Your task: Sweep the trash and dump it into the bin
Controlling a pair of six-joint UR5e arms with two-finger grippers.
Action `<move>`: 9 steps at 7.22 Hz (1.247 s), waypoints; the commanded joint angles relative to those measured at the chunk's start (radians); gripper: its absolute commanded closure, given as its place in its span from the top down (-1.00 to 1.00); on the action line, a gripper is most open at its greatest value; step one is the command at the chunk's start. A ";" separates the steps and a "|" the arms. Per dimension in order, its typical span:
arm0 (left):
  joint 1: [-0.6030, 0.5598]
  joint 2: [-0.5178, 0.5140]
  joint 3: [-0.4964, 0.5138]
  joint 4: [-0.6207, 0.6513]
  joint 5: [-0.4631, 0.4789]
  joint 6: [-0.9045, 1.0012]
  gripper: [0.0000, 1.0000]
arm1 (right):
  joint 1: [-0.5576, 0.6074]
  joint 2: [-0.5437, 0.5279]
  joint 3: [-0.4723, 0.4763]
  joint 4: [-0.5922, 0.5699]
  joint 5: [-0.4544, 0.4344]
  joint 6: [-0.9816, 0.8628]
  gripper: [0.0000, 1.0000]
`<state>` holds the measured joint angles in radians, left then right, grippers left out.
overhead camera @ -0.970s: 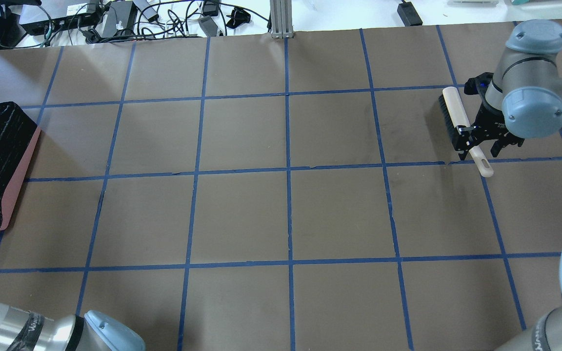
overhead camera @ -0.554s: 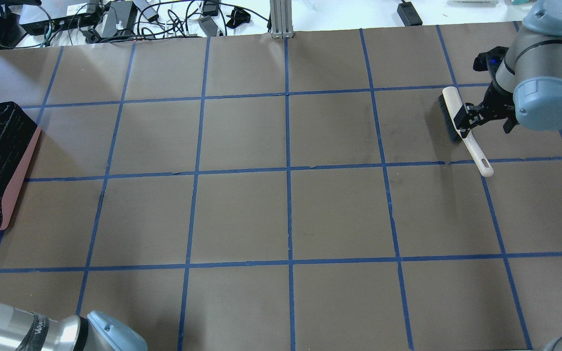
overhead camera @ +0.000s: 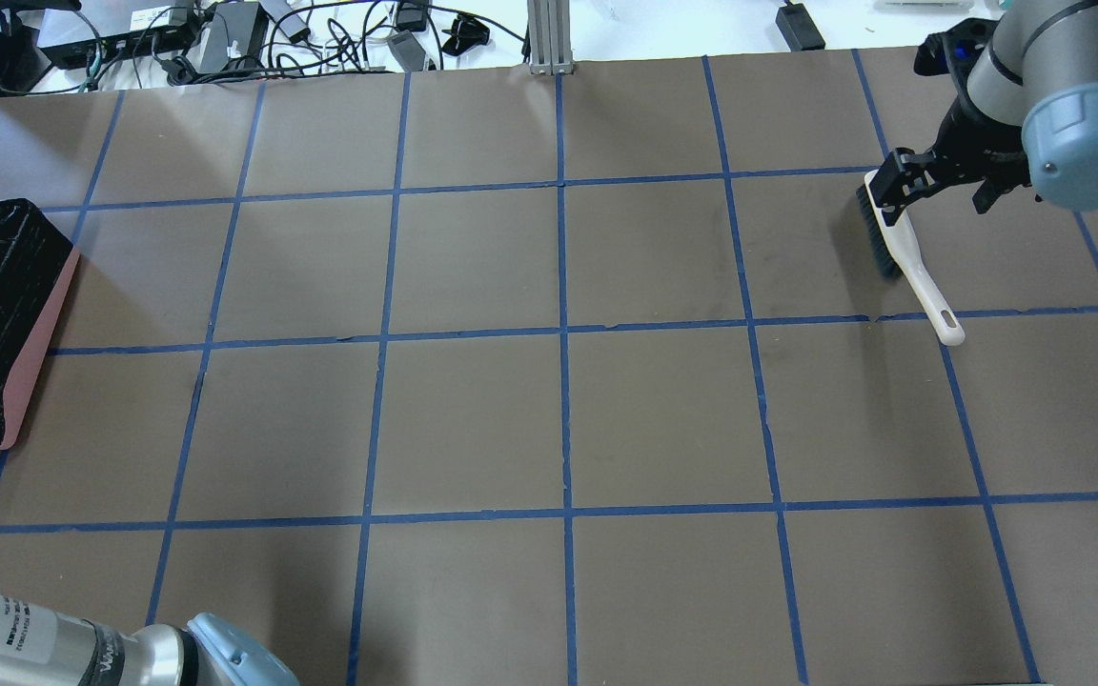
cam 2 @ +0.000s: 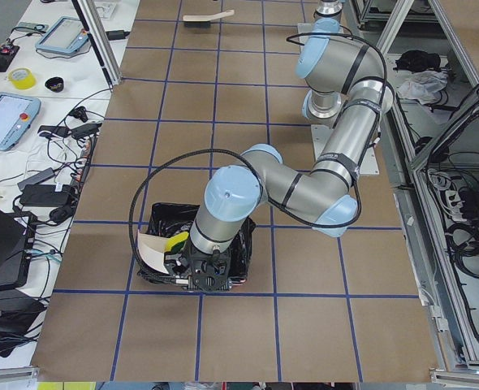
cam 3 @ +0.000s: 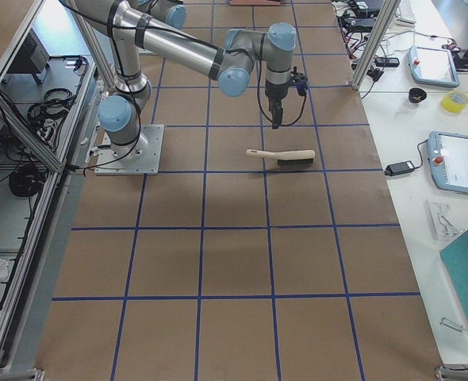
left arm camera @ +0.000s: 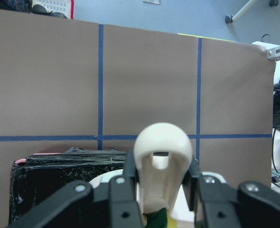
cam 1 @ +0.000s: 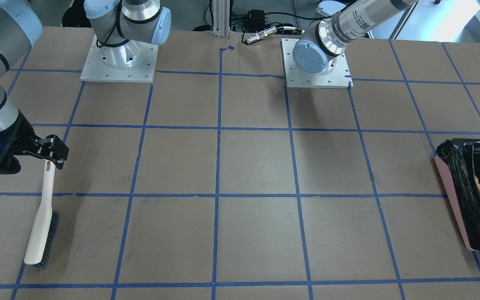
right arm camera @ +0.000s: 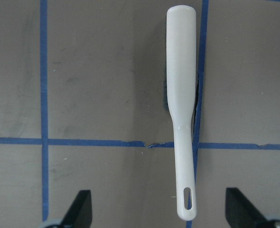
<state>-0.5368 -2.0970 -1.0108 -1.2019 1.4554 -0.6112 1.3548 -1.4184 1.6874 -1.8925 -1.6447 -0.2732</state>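
Observation:
My left gripper [cam 2: 197, 272] is shut on the loop handle of the beige dustpan [left arm camera: 163, 154] and holds it tilted over the bin [cam 2: 243, 258], a pinkish container lined with a black bag [left arm camera: 54, 173]. A yellow sponge wedge with a green side [cam 2: 177, 241] lies against the pan, and it also shows in the left wrist view [left arm camera: 157, 221]. A small orange bit [cam 1: 477, 181] shows inside the bag. The pale slice is hidden. My right gripper [overhead camera: 940, 186] is open and empty above the beige hand brush [overhead camera: 904, 246], which lies flat on the table [right arm camera: 182, 95].
The bin [overhead camera: 39, 333] stands at the table's left end and the brush [cam 1: 40, 225] near the right end. Cables and power supplies [overhead camera: 225, 38] lie beyond the far edge. The arm bases [cam 1: 119, 62] are bolted on the robot's side.
My right gripper has moved off the brush handle upward, opening wider. The brush has not moved. The left arm's elbow shifted slightly.

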 commanded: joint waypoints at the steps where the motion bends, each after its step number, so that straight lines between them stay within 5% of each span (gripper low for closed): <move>1: -0.014 0.061 -0.128 0.192 0.077 0.031 -1.00 | 0.039 -0.022 -0.043 0.096 0.003 0.026 1.00; 4: -0.019 0.113 -0.182 0.205 0.135 0.027 -1.00 | 0.211 -0.112 -0.045 0.159 0.013 0.173 1.00; 9: -0.196 0.114 -0.118 0.160 0.126 -0.211 -1.00 | 0.222 -0.166 -0.040 0.205 0.029 0.173 1.00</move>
<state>-0.6614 -1.9870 -1.1410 -1.0322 1.5815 -0.7564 1.5756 -1.5647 1.6465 -1.7163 -1.6276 -0.1016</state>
